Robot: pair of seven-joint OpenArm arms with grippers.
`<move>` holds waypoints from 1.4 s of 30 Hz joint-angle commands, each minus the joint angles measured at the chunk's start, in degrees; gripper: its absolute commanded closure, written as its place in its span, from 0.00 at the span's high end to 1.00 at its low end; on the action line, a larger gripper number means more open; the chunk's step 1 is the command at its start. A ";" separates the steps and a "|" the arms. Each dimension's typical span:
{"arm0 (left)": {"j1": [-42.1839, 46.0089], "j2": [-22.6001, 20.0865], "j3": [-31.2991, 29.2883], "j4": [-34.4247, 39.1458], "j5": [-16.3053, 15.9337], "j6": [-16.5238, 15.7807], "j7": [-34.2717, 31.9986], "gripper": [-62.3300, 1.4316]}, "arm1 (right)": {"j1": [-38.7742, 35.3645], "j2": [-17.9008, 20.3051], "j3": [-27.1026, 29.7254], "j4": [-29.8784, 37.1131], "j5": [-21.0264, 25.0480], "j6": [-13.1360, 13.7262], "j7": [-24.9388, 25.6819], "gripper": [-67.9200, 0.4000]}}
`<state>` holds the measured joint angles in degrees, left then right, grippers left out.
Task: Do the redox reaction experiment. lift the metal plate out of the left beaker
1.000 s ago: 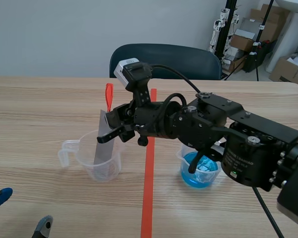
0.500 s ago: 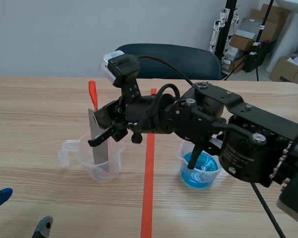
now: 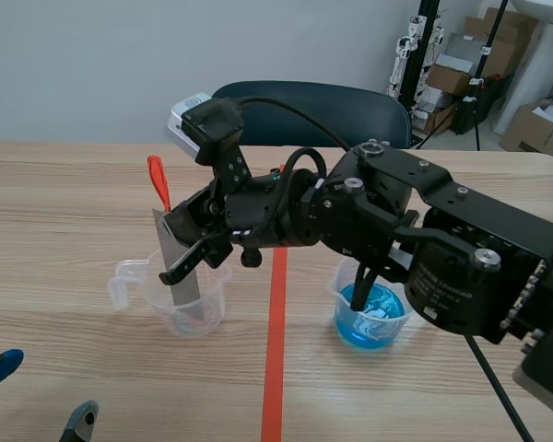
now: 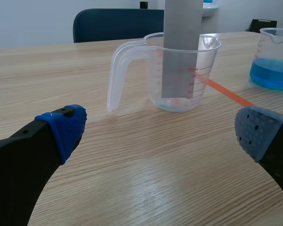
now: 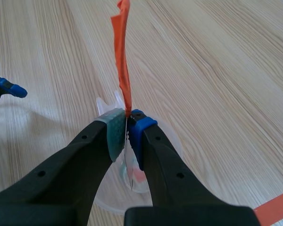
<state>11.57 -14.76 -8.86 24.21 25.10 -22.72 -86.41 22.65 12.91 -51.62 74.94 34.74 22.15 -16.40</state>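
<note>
The metal plate (image 3: 172, 239) is gripped near its upper edge by the right pincer (image 3: 192, 250), left of the frame's centre. It is held tilted, with its lower end inside the clear left beaker (image 3: 157, 299) on the bench (image 3: 64, 212). An orange-red tag (image 3: 157, 182) is seen above the plate. The left pincer (image 4: 162, 129) is held open at the lower left, well apart from the beaker.

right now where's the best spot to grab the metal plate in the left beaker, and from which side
Grip the metal plate at its top end, just under the orange tab, coming in above the beaker rim and pinching its two flat faces. It stands nearly upright, its lower part walled in by the beaker, so only the top is free. The right hand is shut there.
</note>
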 commanded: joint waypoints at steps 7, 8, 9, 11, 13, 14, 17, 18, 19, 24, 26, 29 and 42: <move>0.13 -0.68 -0.07 0.76 -0.39 -0.15 -2.62 1.00 | 1.16 1.27 0.11 6.99 -3.10 0.46 0.52 0.02; 0.13 -0.68 -0.07 0.76 -0.39 -0.15 -2.62 1.00 | 1.16 1.53 0.11 7.82 -3.32 0.46 0.28 0.01; 0.13 -0.68 -0.07 0.76 -0.39 -0.15 -2.62 1.00 | 1.16 1.81 0.11 8.61 -3.52 0.46 0.17 0.01; 0.13 -0.68 -0.07 0.76 -0.39 -0.15 -2.62 1.00 | 1.18 2.38 0.11 9.90 -3.54 0.46 0.15 0.01; 0.13 -0.66 -0.07 0.76 -0.39 -0.15 -2.62 1.00 | 1.18 3.02 0.11 11.17 -3.54 0.46 0.17 0.01; 0.13 -0.66 -0.07 0.76 -0.39 -0.15 -2.62 1.00 | 1.18 3.34 0.11 11.78 -3.54 0.46 0.15 0.01; 0.15 -0.68 -0.07 0.76 -0.39 -0.15 -2.62 1.00 | 1.18 4.55 0.11 13.73 -3.50 0.46 0.17 0.01; 0.15 -0.68 -0.07 0.76 -0.39 -0.15 -2.62 1.00 | 1.18 4.96 0.13 14.45 -3.45 0.44 0.17 0.01; 0.15 -0.68 -0.07 0.76 -0.39 -0.15 -2.62 1.00 | 1.18 5.38 0.13 15.15 -3.43 0.42 0.15 0.01; 0.15 -0.68 -0.07 0.76 -0.39 -0.15 -2.62 1.00 | 1.66 7.43 0.17 17.94 -0.35 0.39 0.17 0.01; 0.15 -0.68 -0.07 0.76 -0.39 -0.15 -2.62 1.00 | 2.36 7.87 0.17 18.18 0.94 0.39 0.24 0.01; 0.15 -0.68 -0.07 0.76 -0.39 -0.15 -2.62 1.00 | 3.67 8.52 0.24 18.27 2.43 0.42 0.72 0.01; 0.15 -0.68 -0.07 0.76 -0.39 -0.15 -2.62 1.00 | 9.33 13.22 0.22 19.04 16.39 0.66 0.35 0.01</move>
<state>11.57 -14.76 -8.86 24.21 25.10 -22.72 -86.41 30.28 25.47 -51.62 92.64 50.28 22.83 -16.88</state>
